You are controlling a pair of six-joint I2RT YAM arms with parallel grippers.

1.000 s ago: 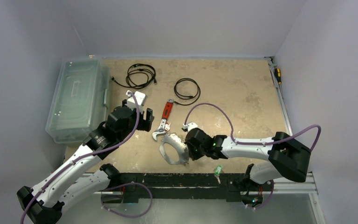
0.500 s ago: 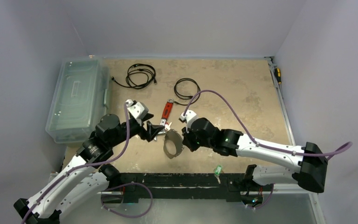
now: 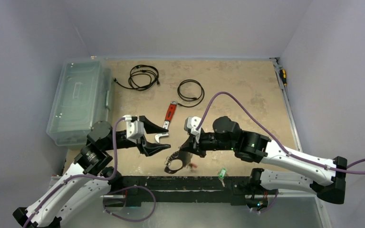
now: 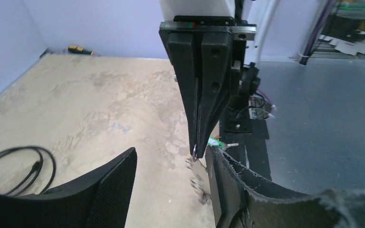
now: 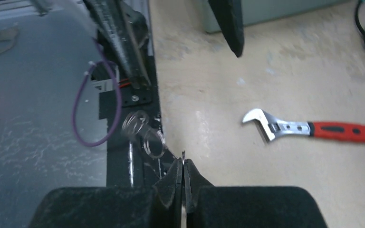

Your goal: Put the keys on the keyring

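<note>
My right gripper [image 3: 184,150] is shut on the thin wire of the keyring [image 3: 173,163], which hangs below its tip near the table's front edge. In the right wrist view the wire pokes up between the closed fingers [image 5: 176,176] and the keyring [image 5: 145,134] is a blur of silvery loops. My left gripper [image 3: 167,137] points right at the ring, open, with nothing held. Its view shows the right gripper [image 4: 197,151] just inside my right finger [image 4: 233,190]. A green-headed key [image 3: 222,172] lies on the black rail. A small red-headed key [image 3: 193,165] shows beside the ring.
A red-handled wrench [image 3: 169,113] lies behind the grippers, with two black coiled cables [image 3: 190,91] further back. A clear plastic box [image 3: 78,99] stands at the left. A screwdriver [image 3: 283,76] lies along the right edge. Purple cable [image 5: 97,114] loops over the rail.
The right gripper has lifted the keyring so it now dangles. The left gripper has swung round to point right at it, and its jaws have narrowed somewhat.
</note>
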